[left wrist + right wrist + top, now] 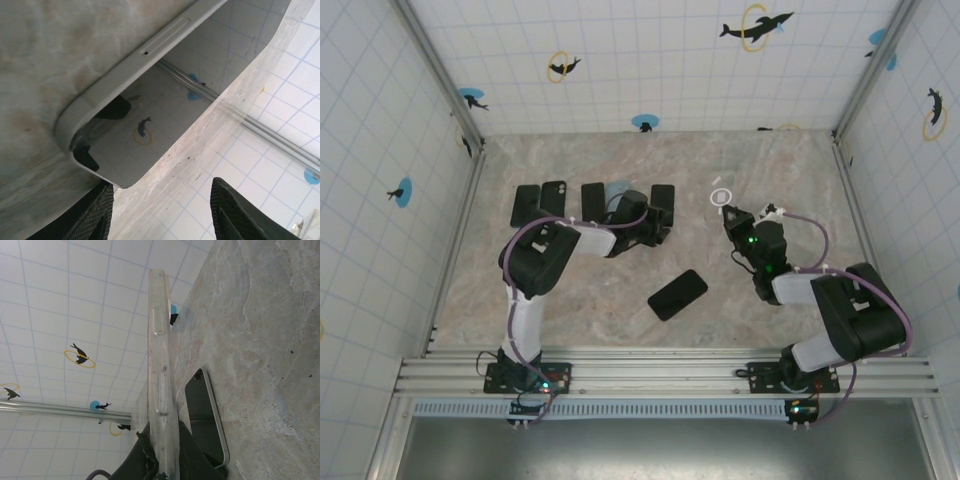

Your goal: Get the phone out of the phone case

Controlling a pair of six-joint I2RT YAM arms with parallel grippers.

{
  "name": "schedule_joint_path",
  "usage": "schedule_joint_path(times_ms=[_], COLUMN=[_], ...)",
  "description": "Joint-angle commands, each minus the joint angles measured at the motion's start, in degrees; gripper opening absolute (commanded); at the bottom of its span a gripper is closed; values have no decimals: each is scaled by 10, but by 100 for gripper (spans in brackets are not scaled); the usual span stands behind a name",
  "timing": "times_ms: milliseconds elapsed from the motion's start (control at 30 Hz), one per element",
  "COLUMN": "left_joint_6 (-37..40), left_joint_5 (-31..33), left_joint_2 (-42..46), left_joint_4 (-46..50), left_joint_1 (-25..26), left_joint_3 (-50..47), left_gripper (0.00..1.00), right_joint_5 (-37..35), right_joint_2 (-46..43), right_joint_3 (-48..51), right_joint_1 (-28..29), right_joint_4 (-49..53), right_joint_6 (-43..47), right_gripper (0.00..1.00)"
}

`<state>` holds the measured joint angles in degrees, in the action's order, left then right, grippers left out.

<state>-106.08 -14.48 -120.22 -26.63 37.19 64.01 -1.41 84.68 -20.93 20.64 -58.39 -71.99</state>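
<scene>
My right gripper point(729, 214) is shut on the clear phone case point(721, 195). In the right wrist view the phone case point(162, 375) stands edge-on between the dark fingers point(194, 452) of the right gripper point(165, 442), and it looks empty. A phone point(150, 115) with a silver rim lies screen up on the marble table, its near corner just above my left gripper's left finger. The left gripper point(165, 215) is open with only table between its fingers. From above, the left gripper point(658, 226) sits at this phone point(663, 196).
Three more dark phones point(553, 199) lie in a row at the back left. A black phone point(677, 294) lies flat in the middle of the table. A silver-rimmed phone point(206, 415) lies beside the held case. Tiled walls close in the table.
</scene>
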Motion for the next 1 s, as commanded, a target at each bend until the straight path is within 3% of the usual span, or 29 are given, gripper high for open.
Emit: schedule_joint_path(times_ms=[0, 367, 700, 833, 967], left_joint_6=[4, 37, 105, 179, 289], left_joint_5=[1, -15, -28, -33, -58], left_joint_2=[-23, -7, 77, 111, 127], left_joint_4=[4, -1, 33, 34, 104], left_joint_1=[-5, -16, -12, -15, -25], left_joint_3=[19, 19, -8, -16, 16], left_gripper=[54, 55, 58, 59, 70], right_joint_5=[-2, 9, 69, 91, 89], right_joint_2=[-6, 11, 126, 179, 221], right_joint_3=[-1, -8, -85, -119, -148], right_joint_1=[-3, -5, -12, -8, 1], right_joint_4=[-8, -8, -28, -31, -28], right_joint_6=[2, 19, 43, 45, 56], right_gripper=[0, 0, 0, 0, 0])
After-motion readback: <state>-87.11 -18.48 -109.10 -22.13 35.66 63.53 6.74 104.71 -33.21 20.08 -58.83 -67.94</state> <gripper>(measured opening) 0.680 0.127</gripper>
